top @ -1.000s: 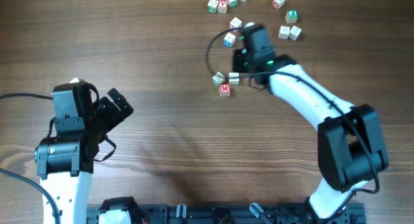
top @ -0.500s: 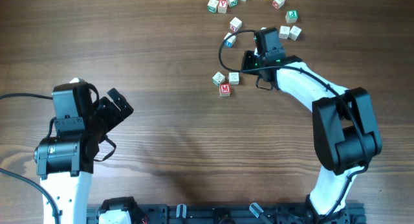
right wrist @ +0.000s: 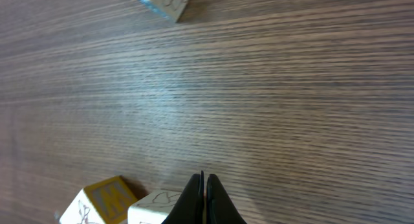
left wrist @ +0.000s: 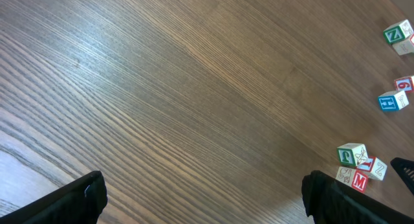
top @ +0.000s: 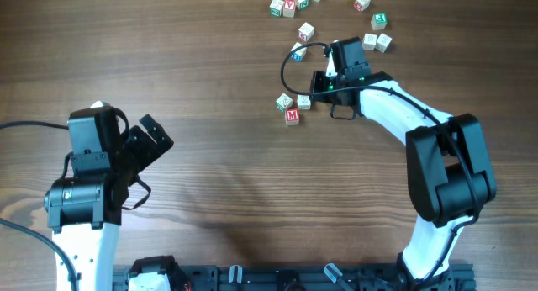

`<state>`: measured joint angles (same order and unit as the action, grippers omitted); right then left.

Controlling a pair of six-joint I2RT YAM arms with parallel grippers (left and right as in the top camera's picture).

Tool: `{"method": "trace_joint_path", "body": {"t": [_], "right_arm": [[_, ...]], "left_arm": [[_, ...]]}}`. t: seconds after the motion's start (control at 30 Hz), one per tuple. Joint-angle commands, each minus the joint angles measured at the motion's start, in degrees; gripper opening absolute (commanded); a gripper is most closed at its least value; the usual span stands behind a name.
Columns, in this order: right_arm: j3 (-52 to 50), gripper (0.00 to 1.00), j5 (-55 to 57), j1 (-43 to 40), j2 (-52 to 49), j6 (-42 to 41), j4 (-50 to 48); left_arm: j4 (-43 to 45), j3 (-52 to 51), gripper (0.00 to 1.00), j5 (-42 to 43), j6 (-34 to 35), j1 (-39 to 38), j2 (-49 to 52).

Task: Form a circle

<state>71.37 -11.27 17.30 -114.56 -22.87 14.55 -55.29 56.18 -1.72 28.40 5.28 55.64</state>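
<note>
Wood-grain tabletop, dark, with bare room to the L and below the work. Circle cluster = tight knot of tiny whitish letter cubes, mid-table R of centre, incl. red-M cube at its near side; no ring yet, just a clump. Right gripper is clenched w/ nothing between the tips, which sit just beside the cluster's R side. Left gripper is spread wide, holds nothing, parked well apart at the L.

Step in hand, I'd say: closed tips as a pusher, nudging cubes into an arc.
- Keep tips low, push through a cube's flat face, not a corner, or it'll spin off.
- Short strokes; cluster cubes touch, so one shove moves neighbours too.
- Blue-letter cube looks the nearest feed-in.

Room: loose cubes crowd the far side & R, some at the overhead frame's top; table edge there not visible. Black cable loop hangs between the blue-letter cube & cluster and could drag a cube. Safest sweep is toward the bare L/near side.
</note>
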Motion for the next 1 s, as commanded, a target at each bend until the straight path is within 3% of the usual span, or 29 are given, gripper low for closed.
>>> {"method": "trace_joint_path", "body": {"t": [0.0,0.97], "right_arm": [[-0.2,0.05,-2.8,-0.1,-1.5,2.2,0.3],[-0.2,0.05,-8.4,-0.1,-1.5,12.3,-0.4]], "left_arm": [[0.1,-0.2,1.00,-0.7,0.4,0.3,0.0],[0.1,-0.2,1.00,-0.7,0.4,0.3,0.0]]}}
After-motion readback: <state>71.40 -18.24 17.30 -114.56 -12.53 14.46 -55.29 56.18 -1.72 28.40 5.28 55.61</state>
